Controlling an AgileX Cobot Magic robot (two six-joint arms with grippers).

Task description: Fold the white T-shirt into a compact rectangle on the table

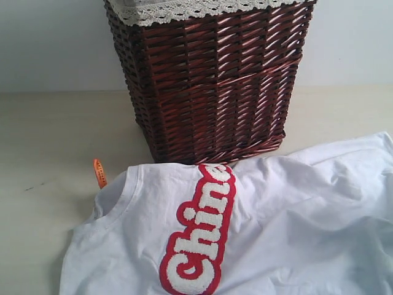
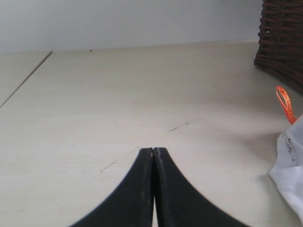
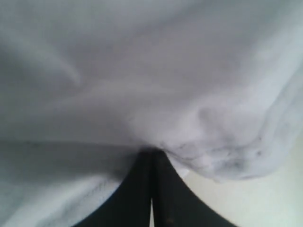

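The white T-shirt (image 1: 288,209) lies spread and wrinkled on the table (image 1: 43,135), its red-edged lettering (image 1: 199,239) facing up and its orange neck tag (image 1: 99,173) sticking out at the collar. Neither gripper shows in the exterior view. My left gripper (image 2: 154,150) is shut with nothing in it, well above bare table (image 2: 118,94); the shirt's collar edge (image 2: 291,161) and tag (image 2: 285,105) lie off to one side of it. My right gripper (image 3: 152,151) is shut, and the T-shirt's cloth (image 3: 142,71) puckers right at its tips, pinched there.
A dark red-brown wicker basket (image 1: 209,80) with white lace trim stands just behind the shirt, its corner far off from the left gripper (image 2: 284,38). A seam line in the tabletop (image 2: 26,78) runs past the left gripper. A pale wall stands behind the table.
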